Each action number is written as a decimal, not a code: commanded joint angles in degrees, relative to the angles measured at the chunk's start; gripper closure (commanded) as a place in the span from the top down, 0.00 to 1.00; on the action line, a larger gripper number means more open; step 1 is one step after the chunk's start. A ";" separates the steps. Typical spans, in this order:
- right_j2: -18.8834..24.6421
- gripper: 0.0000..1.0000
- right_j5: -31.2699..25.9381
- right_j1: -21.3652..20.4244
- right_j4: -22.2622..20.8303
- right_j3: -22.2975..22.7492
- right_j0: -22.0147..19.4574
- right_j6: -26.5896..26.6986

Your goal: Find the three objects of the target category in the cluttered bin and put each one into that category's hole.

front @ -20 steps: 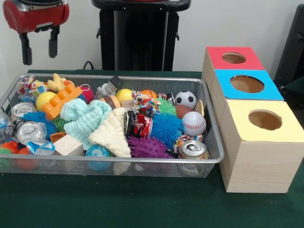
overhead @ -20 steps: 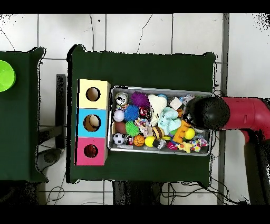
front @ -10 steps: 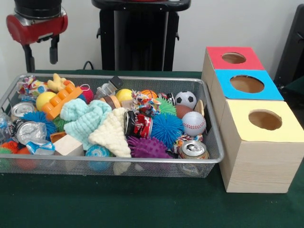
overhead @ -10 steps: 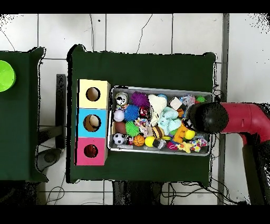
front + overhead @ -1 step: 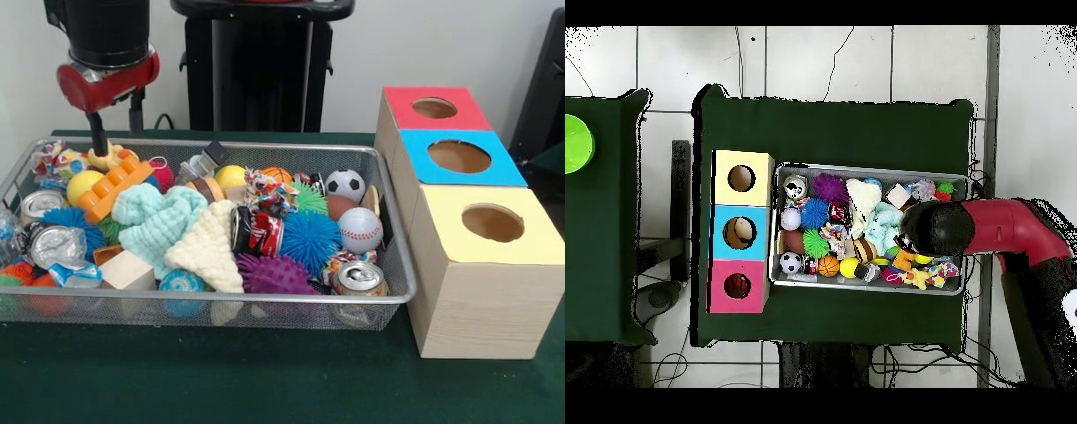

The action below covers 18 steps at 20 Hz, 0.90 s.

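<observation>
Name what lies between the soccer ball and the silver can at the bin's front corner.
In the front view, the baseball sits between the soccer ball and the silver can, with a brown ball beside it.
</observation>
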<state>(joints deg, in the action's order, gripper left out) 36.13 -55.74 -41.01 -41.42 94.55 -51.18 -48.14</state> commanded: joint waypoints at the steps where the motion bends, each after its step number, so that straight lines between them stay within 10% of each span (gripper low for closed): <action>1: 2.69 1.00 2.53 3.83 -6.28 2.19 -0.59 16.00; 18: 0.97 1.00 0.86 3.54 -10.81 2.46 -0.36 13.23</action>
<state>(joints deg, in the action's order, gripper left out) 36.20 -55.72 -38.43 -48.73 94.69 -51.19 -48.14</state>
